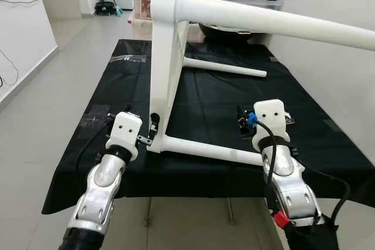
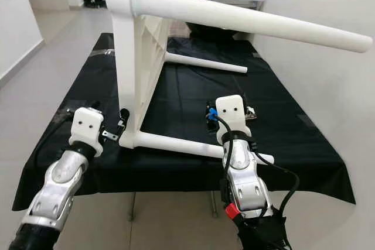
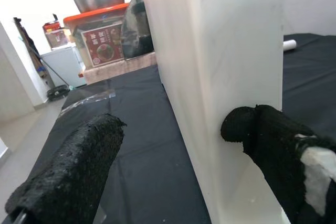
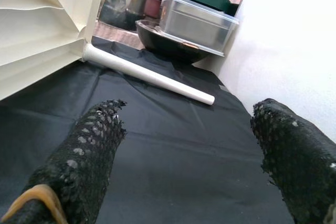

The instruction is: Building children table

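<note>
A white children's table (image 1: 167,57) lies on its side on the black-covered counter (image 1: 205,98). The left tool (image 1: 153,126), fingers apart, is at its near corner; the right tool (image 4: 189,145) hovers spread wide above the cloth.

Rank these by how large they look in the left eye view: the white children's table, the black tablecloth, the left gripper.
1. black tablecloth
2. white children's table, lying on its side; nearness enlarges its upper leg
3. left gripper

Silver segmented arms, white boxy wrist housings, black cables; right arm (image 1: 287,185) red tag; textured black claw fingers (image 4: 89,150).
</note>
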### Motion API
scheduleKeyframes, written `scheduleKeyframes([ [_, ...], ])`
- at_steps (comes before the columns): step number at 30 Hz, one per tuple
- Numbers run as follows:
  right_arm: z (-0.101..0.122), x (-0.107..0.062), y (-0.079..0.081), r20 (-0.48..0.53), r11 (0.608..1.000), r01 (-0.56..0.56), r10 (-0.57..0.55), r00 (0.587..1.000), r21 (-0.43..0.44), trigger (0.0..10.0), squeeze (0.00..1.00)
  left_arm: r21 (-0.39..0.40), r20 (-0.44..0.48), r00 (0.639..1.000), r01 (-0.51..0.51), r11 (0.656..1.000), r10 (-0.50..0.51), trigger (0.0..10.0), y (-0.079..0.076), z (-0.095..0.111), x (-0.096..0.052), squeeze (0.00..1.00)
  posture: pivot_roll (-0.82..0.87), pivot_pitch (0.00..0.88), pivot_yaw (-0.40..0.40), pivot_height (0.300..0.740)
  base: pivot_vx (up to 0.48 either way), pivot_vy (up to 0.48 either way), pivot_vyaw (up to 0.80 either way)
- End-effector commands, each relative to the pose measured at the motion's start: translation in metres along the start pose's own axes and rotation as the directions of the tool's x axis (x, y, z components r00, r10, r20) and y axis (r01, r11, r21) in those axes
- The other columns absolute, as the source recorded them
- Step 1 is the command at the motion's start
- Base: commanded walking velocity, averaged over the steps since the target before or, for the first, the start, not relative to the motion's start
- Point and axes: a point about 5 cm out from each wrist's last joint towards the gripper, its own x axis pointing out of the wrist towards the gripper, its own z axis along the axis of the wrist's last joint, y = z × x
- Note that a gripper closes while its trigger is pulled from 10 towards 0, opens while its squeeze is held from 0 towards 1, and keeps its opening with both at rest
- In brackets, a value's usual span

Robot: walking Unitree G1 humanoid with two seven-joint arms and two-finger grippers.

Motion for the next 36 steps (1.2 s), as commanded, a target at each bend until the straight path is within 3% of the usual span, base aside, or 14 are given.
scheduleKeyframes([
  [1, 0.001, 0.001, -0.003, 0.011, 1.000, 0.019, -0.019, 1.000, -0.005, 10.0, 0.00, 0.002, -0.019, 0.999, 0.028, 1.000, -0.028, 10.0, -0.002, -0.004, 0.002, 0.00, -0.01, 0.000, -0.060, 0.740, 0.000, 0.000, 0.00],
  [13, 0.001, 0.001, -0.003, 0.011, 1.000, 0.023, -0.023, 1.000, -0.006, 10.0, 0.00, 0.010, -0.010, 0.999, 0.035, 0.999, -0.035, 10.0, 0.003, -0.001, 0.020, 0.00, -0.02, 0.000, -0.059, 0.740, 0.000, 0.000, 0.00],
  [16, 0.002, 0.001, -0.003, 0.014, 1.000, 0.025, -0.025, 1.000, -0.004, 10.0, 0.00, 0.018, -0.015, 1.000, 0.027, 0.999, -0.027, 10.0, 0.011, 0.000, 0.037, 0.00, -0.03, 0.000, -0.041, 0.740, 0.000, 0.000, 0.00],
  [22, 0.002, -0.002, -0.006, 0.010, 0.999, 0.044, -0.044, 0.999, -0.003, 10.0, 0.00, 0.046, -0.009, 1.000, 0.007, 0.999, -0.007, 10.0, 0.025, 0.007, 0.055, 0.00, -0.05, 0.000, -0.029, 0.740, 0.000, 0.000, 0.00],
  [29, 0.002, -0.002, -0.007, 0.008, 0.999, 0.047, -0.047, 0.999, -0.007, 10.0, 0.00, 0.076, -0.040, 0.999, -0.007, 0.997, 0.010, 10.0, 0.044, 0.009, 0.072, 0.00, -0.06, 0.000, -0.020, 0.740, 0.000, 0.000, 0.00],
  [36, 0.003, -0.002, -0.007, 0.009, 0.999, 0.052, -0.052, 0.999, -0.005, 10.0, 0.00, 0.096, -0.063, 0.998, -0.018, 0.995, 0.024, 10.0, 0.055, 0.012, 0.080, 0.00, -0.06, 0.000, -0.017, 0.740, 0.000, 0.000, 0.00],
])
